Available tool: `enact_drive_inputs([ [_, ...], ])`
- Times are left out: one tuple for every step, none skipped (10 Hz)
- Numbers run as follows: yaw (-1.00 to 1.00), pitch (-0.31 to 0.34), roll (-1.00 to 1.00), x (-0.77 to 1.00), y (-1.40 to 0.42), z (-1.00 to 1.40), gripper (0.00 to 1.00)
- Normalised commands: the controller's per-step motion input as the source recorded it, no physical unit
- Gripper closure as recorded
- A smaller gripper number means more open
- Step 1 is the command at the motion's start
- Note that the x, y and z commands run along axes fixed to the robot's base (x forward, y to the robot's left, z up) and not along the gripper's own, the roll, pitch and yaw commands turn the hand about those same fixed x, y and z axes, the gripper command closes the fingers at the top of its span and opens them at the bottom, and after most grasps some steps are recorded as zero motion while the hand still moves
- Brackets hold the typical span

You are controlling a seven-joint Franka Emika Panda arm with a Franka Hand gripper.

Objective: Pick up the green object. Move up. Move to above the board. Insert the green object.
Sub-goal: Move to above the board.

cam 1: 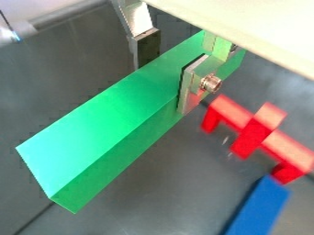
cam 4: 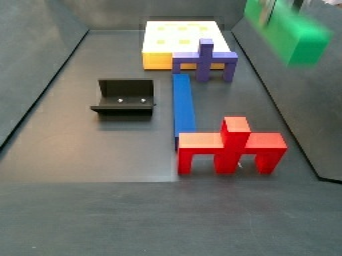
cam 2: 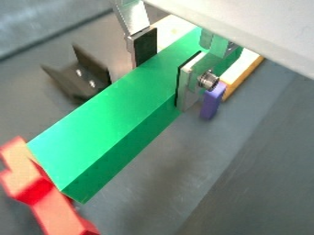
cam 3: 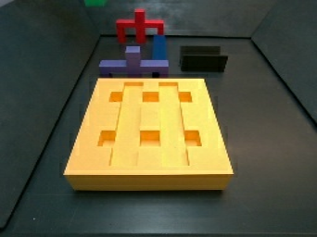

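My gripper [cam 1: 170, 69] is shut on the green object [cam 1: 110, 138], a long plain green bar, with one finger on each long side near the middle. Both wrist views show this grip [cam 2: 168, 66], and the bar [cam 2: 110, 138] juts out level over the floor. In a side view the bar [cam 4: 297, 35] hangs high in the air at the right, above the floor pieces. In a side view only a green sliver [cam 3: 93, 2] shows at the top edge. The board [cam 3: 148, 120], an orange-yellow slab with square holes, lies flat on the floor [cam 4: 181, 40].
A red cross-shaped piece [cam 4: 230, 150], a blue bar [cam 4: 183, 100] and a purple block [cam 4: 207, 62] lie on the floor beside the board. The dark fixture [cam 4: 123, 98] stands further off. Below the gripper are the red piece [cam 1: 252, 128], the purple block [cam 2: 210, 99] and the fixture [cam 2: 76, 73].
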Motion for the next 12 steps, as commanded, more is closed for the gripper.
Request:
enact_drive_inputs([
  [0.00,0.100,0.01,0.04,0.00,1.40,1.00],
  [0.00,0.084,0.01,0.01,0.00,0.82,1.00],
  [0.00,0.058,0.01,0.02,0.00,0.45,1.00],
  [0.00,0.055,0.01,0.04,0.00,0.20,1.00],
  [0.00,0.060,0.01,0.03,0.00,0.17,1.00],
  [-0.14,0.281,0.08,0.63,-1.40,0.19,1.00],
  [-0.08,0.300,0.11,0.64,-1.40,0.18,1.00],
  [-0.04,0.315,0.10,0.66,-1.40,0.18,1.00],
  [-0.03,0.282,-0.03,0.70,-1.40,0.19,1.00],
  [-0.01,0.232,0.00,0.69,-1.40,0.19,1.00],
  [0.01,0.177,0.03,0.70,-1.40,0.19,1.00],
  [-0.01,0.146,0.00,0.71,-1.40,0.20,1.00],
])
